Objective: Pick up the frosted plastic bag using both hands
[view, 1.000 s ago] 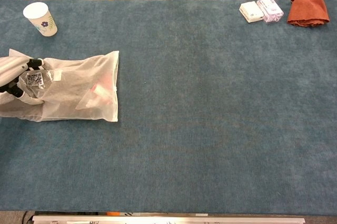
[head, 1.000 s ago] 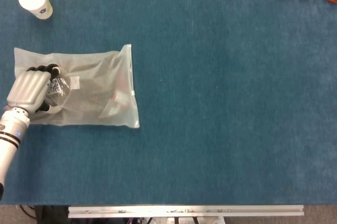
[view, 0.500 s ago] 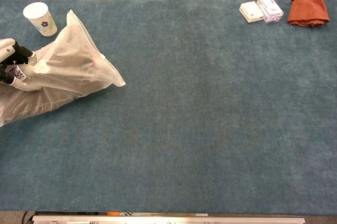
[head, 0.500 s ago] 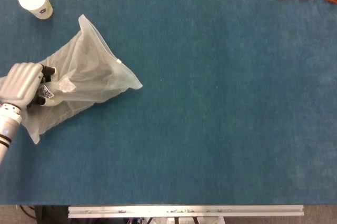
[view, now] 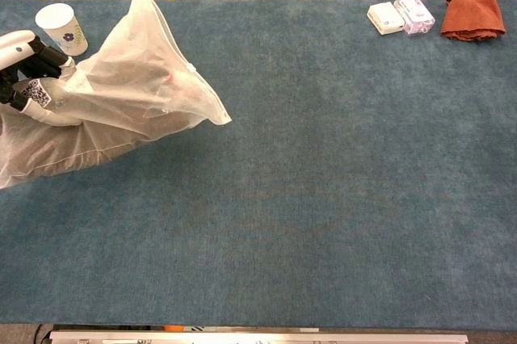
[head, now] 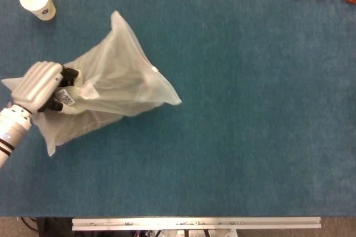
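Observation:
The frosted plastic bag is lifted and tilted above the blue table, its zip edge pointing up and to the right. In the chest view the frosted plastic bag hangs at the far left with its lower corner drooping. My left hand grips the bag's left end, fingers curled into the plastic beside a small QR label. At the left edge of the chest view the left hand shows the same grip. My right hand is in neither view.
A white paper cup stands at the back left, close behind the raised bag; it shows as the paper cup in the chest view. Small white packets and an orange cloth lie at the back right.
The bag lay flat a second ago; my left hand has lifted it and swung it up and to the right, so its zip edge now points upward.

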You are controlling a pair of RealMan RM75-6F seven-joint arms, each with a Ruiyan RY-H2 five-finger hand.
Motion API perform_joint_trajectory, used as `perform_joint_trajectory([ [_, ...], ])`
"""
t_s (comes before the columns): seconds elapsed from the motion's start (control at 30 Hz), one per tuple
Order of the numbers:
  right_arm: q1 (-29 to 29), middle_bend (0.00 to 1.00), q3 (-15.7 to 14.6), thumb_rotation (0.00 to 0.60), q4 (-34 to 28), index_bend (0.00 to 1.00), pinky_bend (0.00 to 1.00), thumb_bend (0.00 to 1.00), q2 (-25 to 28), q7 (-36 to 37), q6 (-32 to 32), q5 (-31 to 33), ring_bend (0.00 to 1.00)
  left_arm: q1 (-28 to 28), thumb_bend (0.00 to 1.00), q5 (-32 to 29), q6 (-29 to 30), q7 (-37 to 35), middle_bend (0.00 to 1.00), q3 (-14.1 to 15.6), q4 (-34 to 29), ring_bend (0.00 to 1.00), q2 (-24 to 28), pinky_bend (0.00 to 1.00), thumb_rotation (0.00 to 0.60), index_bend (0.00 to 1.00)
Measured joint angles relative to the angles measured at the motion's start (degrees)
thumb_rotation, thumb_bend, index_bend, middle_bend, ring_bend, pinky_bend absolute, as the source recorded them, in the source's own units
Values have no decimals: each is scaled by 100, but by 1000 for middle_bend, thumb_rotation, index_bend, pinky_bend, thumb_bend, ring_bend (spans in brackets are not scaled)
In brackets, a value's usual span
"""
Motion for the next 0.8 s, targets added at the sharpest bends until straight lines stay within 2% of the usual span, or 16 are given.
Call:
perform_joint_trajectory([
  [0.23, 692, 193, 23, 600, -359, 45, 189, 5, -159, -243, -406, -839, 100, -372, 381, 131, -321, -322, 807, -16, -724, 807, 347, 1000, 600, 755],
  [0.33, 1007, 166, 48, 600, -448, 6, 199, 0, -354, -417, -657, -1103, 92, -532, 382, 121, -472, -434, 806, -55, -1012, 807, 456, 1000, 600, 755],
  [0.47, 1369, 118, 89, 600, -517, 0, 190, 0, -634, -655, -1001, -1306, 52, -761, 384, 75, -735, -643, 804, -103, -1324, 806, 591, 1000, 600, 752],
  [0.63, 1757, 66, 142, 600, -507, 0, 165, 0, -1038, -969, -1278, -1511, 6, -955, 387, -12, -965, -1001, 801, -155, -1491, 806, 698, 1000, 600, 750],
  [0.8, 1985, 57, 200, 600, -378, 0, 162, 0, -1386, -1172, -1379, -1591, 2, -1148, 394, -21, -1161, -1578, 799, -189, -1590, 806, 817, 1000, 600, 748],
])
